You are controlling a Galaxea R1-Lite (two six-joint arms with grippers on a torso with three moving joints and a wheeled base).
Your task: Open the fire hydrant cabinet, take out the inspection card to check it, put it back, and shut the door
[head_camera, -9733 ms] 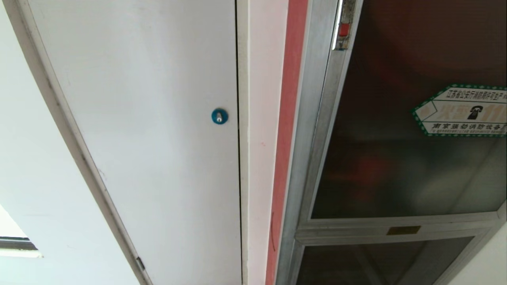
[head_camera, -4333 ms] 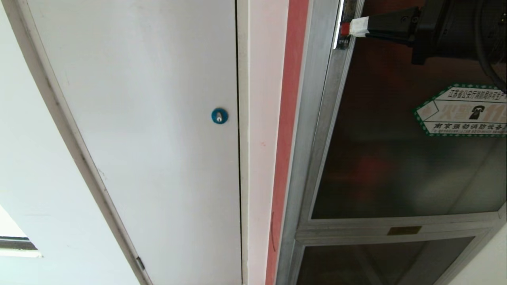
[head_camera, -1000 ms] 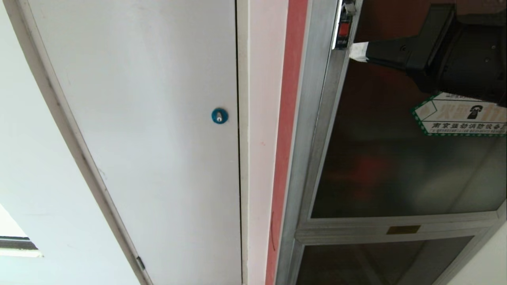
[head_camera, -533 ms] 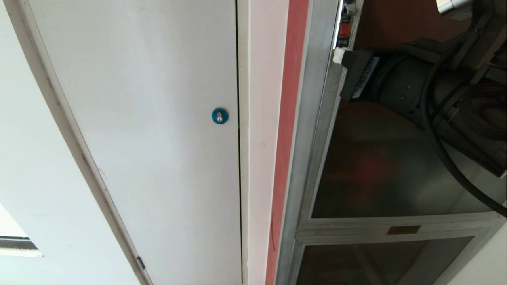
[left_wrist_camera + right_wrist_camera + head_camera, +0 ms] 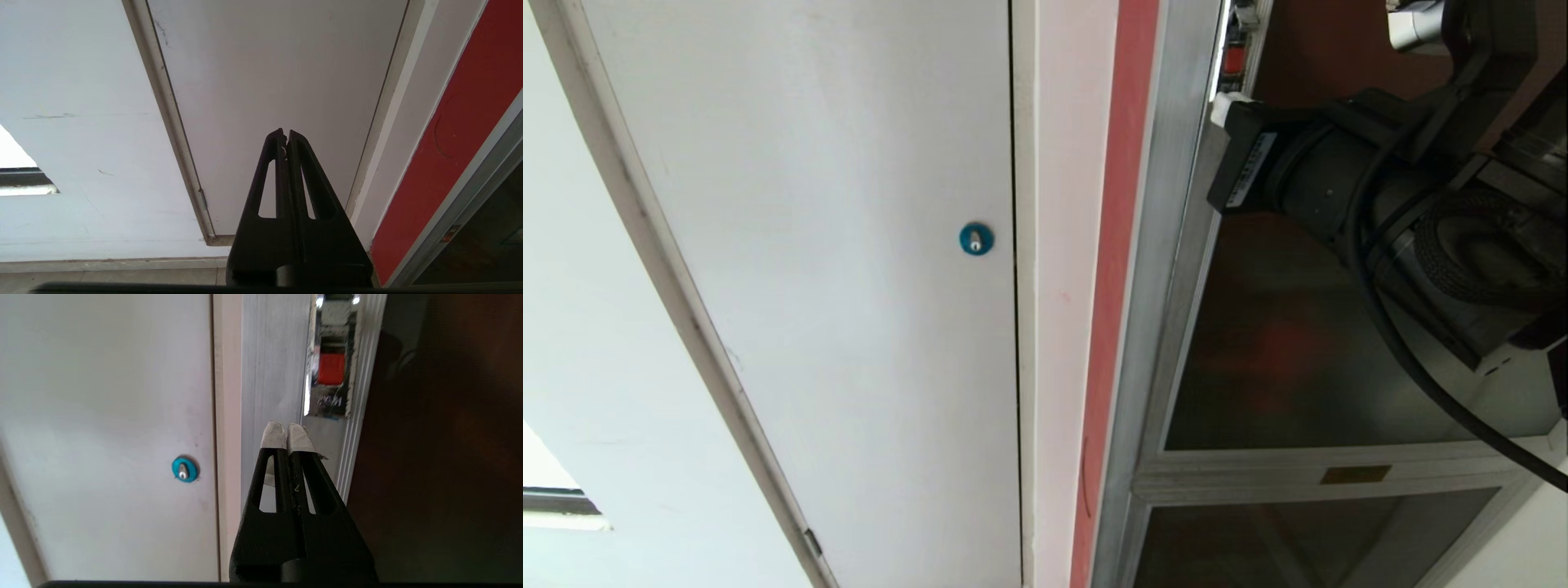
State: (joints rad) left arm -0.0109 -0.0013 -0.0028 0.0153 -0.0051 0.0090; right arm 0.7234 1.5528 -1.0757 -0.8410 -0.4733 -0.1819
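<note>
Swung round and dropped below the small red latch (image 5: 1232,59) already and still there: right gripper (image 5: 1223,104), tips earlier level with the latch and reaching in from the right, now turned with the wrist and lower on the frame.

Far left, plain white door with blue round lock (image 5: 975,238), shut and untouched, no part of the job. Parked low before it, left gripper (image 5: 285,134), black fingers pressed together, holding nothing; likely kept clear so one arm works alone.

Next right, red painted strip (image 5: 1123,204), then tall silver aluminium-framed fire hydrant cabinet (image 5: 1168,245), door still shut, the narrow bright line at the latch just the shiny edge of its metal plate. Large dark tinted glass door in its silver frame (image 5: 1298,359) flush. Inspection card not visible, presumably behind the glass.

Right gripper set at the door's left stile just under the latch, probably to hook the free edge and pull it outward. White-taped fingertips (image 5: 273,435) squeezed shut, pinching nothing; touching the frame or just off it, cannot tell. Green-bordered sticker hidden behind the arm.
</note>
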